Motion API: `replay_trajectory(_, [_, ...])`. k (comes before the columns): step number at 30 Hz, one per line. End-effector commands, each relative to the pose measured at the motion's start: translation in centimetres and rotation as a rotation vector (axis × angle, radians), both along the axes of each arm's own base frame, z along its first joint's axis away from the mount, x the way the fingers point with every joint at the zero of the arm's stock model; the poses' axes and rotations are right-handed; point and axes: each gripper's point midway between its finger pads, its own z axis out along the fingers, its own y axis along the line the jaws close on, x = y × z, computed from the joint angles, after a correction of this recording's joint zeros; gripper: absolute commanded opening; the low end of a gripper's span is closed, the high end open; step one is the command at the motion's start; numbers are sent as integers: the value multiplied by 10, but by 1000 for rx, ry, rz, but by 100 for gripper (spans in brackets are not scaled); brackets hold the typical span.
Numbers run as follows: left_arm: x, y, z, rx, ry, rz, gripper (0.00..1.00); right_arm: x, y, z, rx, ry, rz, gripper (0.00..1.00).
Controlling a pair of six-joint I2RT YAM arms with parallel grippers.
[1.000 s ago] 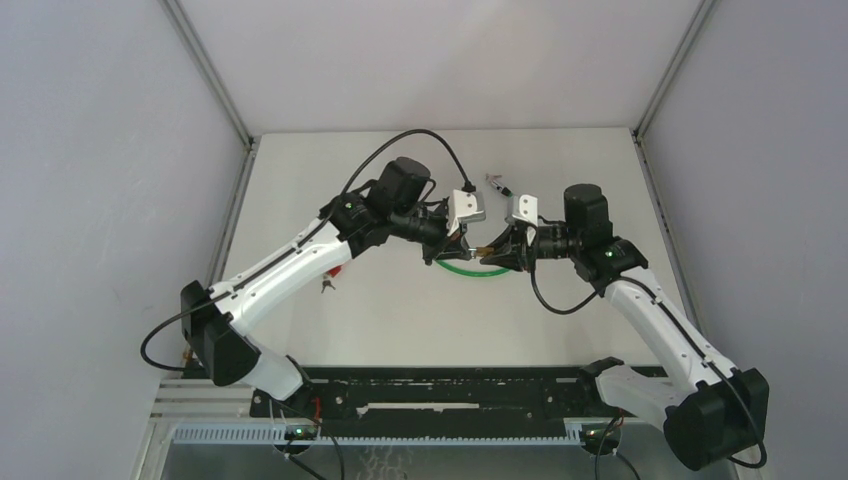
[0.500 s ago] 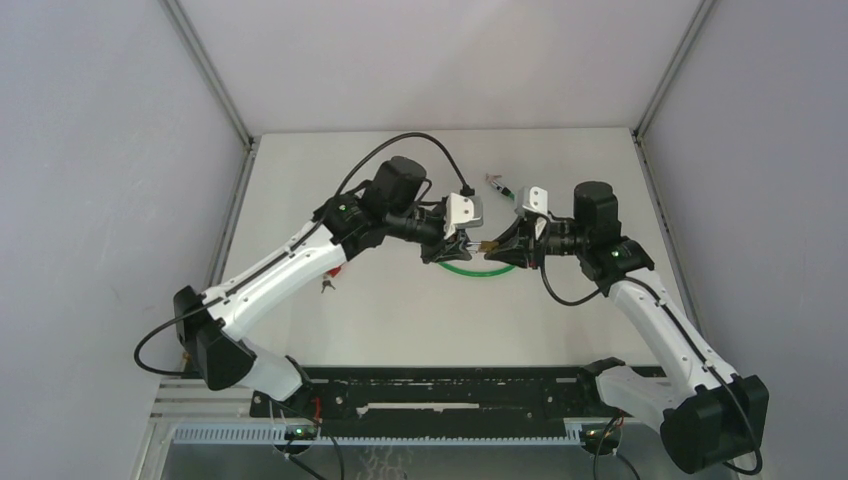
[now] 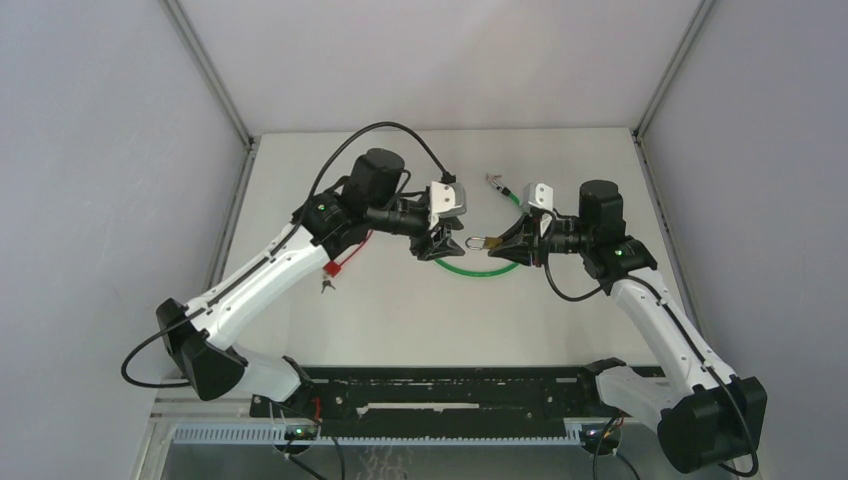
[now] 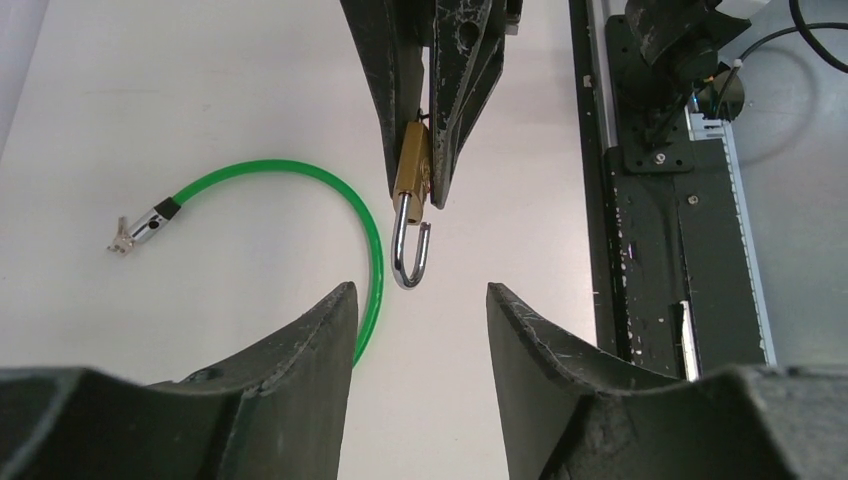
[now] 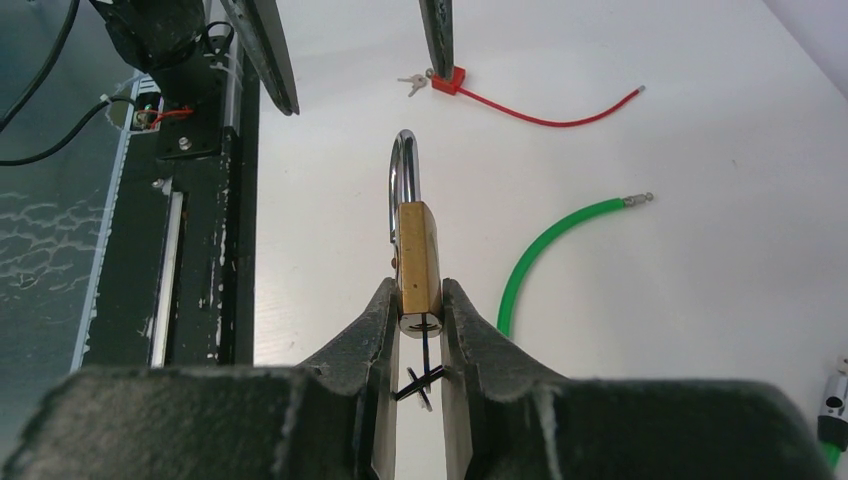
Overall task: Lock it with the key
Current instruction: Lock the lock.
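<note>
A brass padlock [image 5: 420,255] is held off the table with my right gripper [image 5: 420,290] shut on its body. A dark key [image 5: 422,375] sticks out of the keyhole, back between the fingers. The steel shackle [image 4: 410,255] points toward my left gripper, and one leg is free of the body. My left gripper [image 4: 420,290] is open and empty, a short way off the shackle's tip. In the top view the padlock [image 3: 480,242] hangs between the left gripper [image 3: 447,240] and the right gripper [image 3: 500,243].
A green cable [image 3: 470,268] curves on the table under the padlock, its metal end [image 3: 497,183] lying farther back. A red cable lock [image 3: 340,262] with small keys [image 3: 326,285] lies under the left arm. A black rail [image 3: 450,395] runs along the near edge.
My left gripper has opened and drawn back to the left, away from the padlock's shackle. The right gripper keeps its hold on the padlock and has shifted slightly right.
</note>
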Motion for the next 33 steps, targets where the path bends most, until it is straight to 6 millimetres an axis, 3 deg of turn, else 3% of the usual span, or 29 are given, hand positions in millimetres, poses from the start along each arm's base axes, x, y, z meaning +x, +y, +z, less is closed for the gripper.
replay_trajectory(1, [-1,-5,-1,-30,25,-13,55,-4,1,30,49,-78,37,0])
replay_trajectory(9, [6,-13,-12,-2,53,-20,54,-8,2,34,64,-77,54,0])
replay_trajectory(17, [4,-20,-21,10,107,-42,33,-9,2,35,66,-76,58,0])
replay_trajectory(26, [1,-18,-15,-4,105,-41,37,-6,2,31,57,-74,50,0])
replay_trajectory(33, [-2,-19,-13,-11,124,-42,30,-5,1,30,53,-74,45,0])
